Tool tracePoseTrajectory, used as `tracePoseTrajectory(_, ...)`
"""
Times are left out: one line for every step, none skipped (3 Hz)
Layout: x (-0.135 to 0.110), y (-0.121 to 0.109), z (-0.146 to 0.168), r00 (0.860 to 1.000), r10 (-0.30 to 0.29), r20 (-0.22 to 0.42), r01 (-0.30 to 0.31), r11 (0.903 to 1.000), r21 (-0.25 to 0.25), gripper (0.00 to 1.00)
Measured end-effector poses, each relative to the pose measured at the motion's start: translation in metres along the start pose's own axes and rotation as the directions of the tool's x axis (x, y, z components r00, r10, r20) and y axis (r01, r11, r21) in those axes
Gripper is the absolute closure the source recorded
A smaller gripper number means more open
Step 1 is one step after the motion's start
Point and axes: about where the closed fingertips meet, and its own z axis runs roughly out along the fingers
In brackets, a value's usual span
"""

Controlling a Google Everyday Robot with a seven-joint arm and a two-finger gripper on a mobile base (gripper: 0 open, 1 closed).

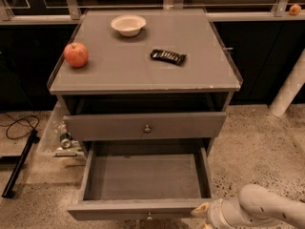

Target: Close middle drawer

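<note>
Cabinet (143, 75): grey unit that is occupying the centre of the view, its flat top carrying three items.
Middle drawer (145, 178): is standing pulled far out toward 6 o'clock, its grey interior showing bare; its front panel is running along the lower edge of the view.
Upper drawer front (105, 126): is sitting directly above the open drawer, at the 12 o'clock side of it.
Arm (259, 206): white link that is entering from the 4 o'clock corner.
Gripper (204, 212): is sitting at the arm's end, just beside the right end of the middle drawer's front panel; contact cannot be told.
Gripper state: open.
Bowl (128, 25): white, is resting at 12 o'clock on the top.
Apple (76, 55): red, is resting at 9 o'clock on the top.
Wrapped snack bar (167, 57): dark, is lying near the top's centre, toward 4 o'clock.
Drawer knob (149, 217): round metal, is sitting mid-panel at 6 o'clock.
</note>
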Motion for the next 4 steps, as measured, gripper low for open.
tracePoseTrajectory(-0.002, -0.003, 0.002, 1.0, -0.004, 0.013, 0.004, 1.0, -0.008, 0.0)
tracePoseTrajectory(-0.002, 0.0, 0.002, 1.0, -0.004, 0.014, 0.004, 1.0, -0.008, 0.19)
tracePoseTrajectory(-0.028, -0.042, 0.01, 0.998, -0.058, 0.031, 0.057, 0.9981, 0.026, 0.43)
tracePoseTrajectory(-0.043, -0.065, 0.013, 0.995, -0.086, 0.04, 0.085, 0.9955, 0.042, 0.66)
